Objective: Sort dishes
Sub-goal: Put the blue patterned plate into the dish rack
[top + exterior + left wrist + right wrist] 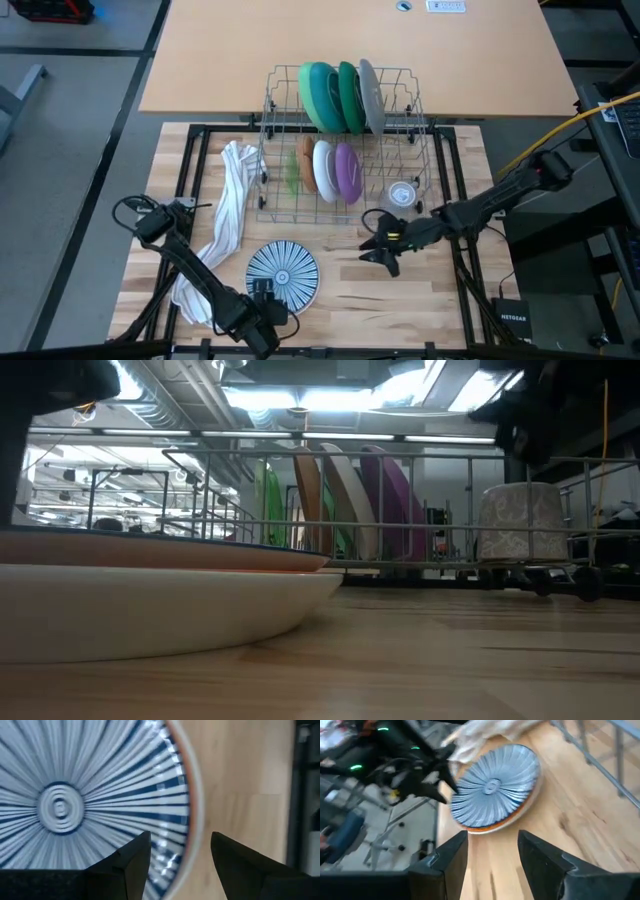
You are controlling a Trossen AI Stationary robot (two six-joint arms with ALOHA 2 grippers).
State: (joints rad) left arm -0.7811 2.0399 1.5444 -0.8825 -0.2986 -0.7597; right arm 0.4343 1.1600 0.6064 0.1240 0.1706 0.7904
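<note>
We see the wooden tabletop carrying the wire dish rack, where green, teal and grey plates stand upright in the back row and orange, white and purple ones in front. Next, the blue-and-white striped plate lies flat near the front edge. We have the left claw spread astride its rim, and the right claw spread beside the rack.
</note>
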